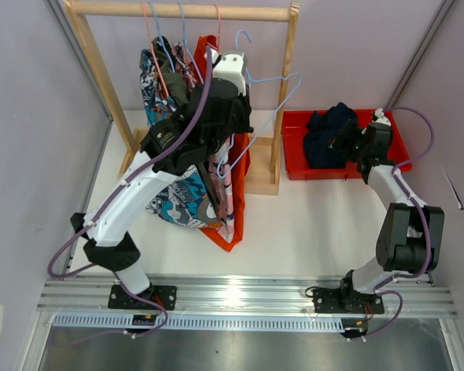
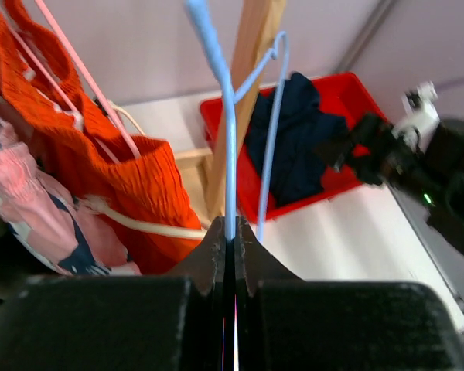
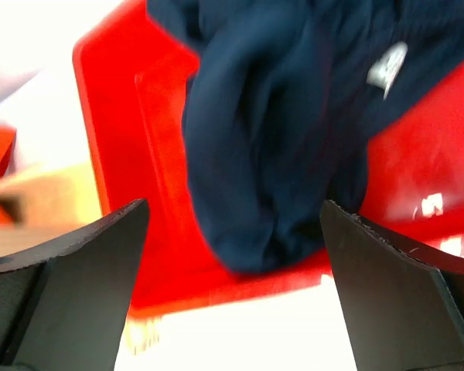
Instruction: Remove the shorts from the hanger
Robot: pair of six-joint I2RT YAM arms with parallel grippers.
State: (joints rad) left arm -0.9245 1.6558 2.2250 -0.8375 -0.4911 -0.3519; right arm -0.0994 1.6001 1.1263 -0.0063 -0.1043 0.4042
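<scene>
My left gripper (image 2: 233, 230) is shut on the wire of an empty light blue hanger (image 2: 229, 131), by the wooden rack's right post (image 2: 240, 100). In the top view it (image 1: 230, 104) is raised in front of the hung clothes. Orange shorts (image 2: 93, 162) and pink patterned shorts (image 2: 27, 205) hang to its left. Cartoon-print shorts (image 1: 182, 197) hang lower left. The navy shorts (image 1: 329, 133) lie in the red bin (image 1: 294, 166). My right gripper (image 3: 236, 224) is open and empty just in front of the navy shorts (image 3: 278, 139). Olive shorts are partly visible.
The wooden rack (image 1: 178, 11) stands at the back left with several pink and blue hangers on its bar. The red bin (image 3: 112, 131) sits right of the rack's base. Grey walls close in both sides, and a metal rail (image 1: 240, 297) runs along the near edge.
</scene>
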